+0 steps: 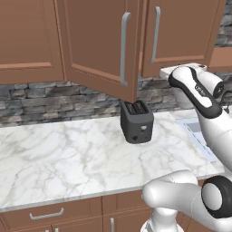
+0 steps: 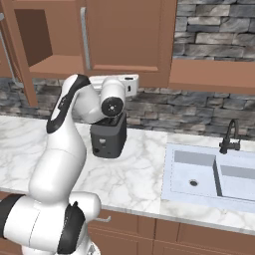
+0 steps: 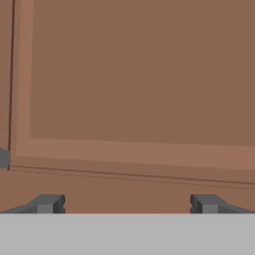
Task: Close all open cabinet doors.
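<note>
Soft, even rendered light fills all three views, bright without glare or blown highlights. The toaster (image 1: 136,121) throws only a faint shadow onto the marble counter (image 1: 68,154), and the open cabinet's interior (image 2: 37,42) sits slightly darker. Edges stay sharp, with no blur or bending.

You were looking at a kitchen. It had a marble worktop (image 1: 68,154), a toaster (image 1: 136,121), a sink (image 2: 209,177) with faucet (image 2: 230,135), and wooden cabinet doors (image 1: 102,41) overhead.
</note>
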